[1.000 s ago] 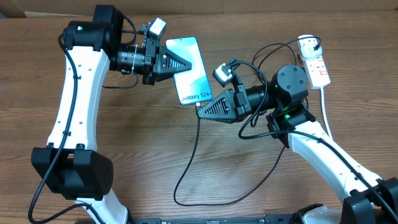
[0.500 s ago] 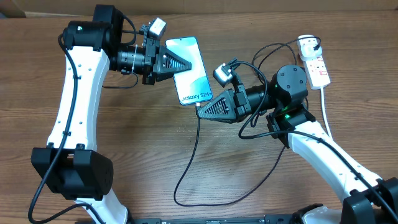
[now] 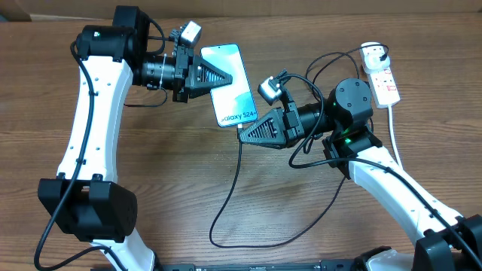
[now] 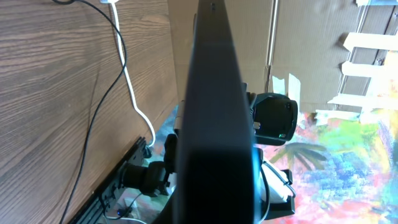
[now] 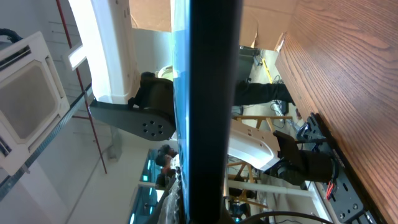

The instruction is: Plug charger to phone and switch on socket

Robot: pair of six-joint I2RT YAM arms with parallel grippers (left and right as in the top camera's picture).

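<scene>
Black left claw (image 3: 228, 77) gripping phone (image 3: 239, 96), right claw (image 3: 242, 135) pinching charger (image 3: 229, 197)

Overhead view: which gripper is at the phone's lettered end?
The right gripper, at the phone's end by the Galaxy S24+ lettering, where the charger cable leads up; the left gripper sits higher, over the phone's long side.

Bright, even light, soft shadows; wrist views blur up close.

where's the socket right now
In the overhead view the socket lies at the far right, just beyond the right arm and well away from the phone. Its thick white cord trails toward the near edge.
</scene>
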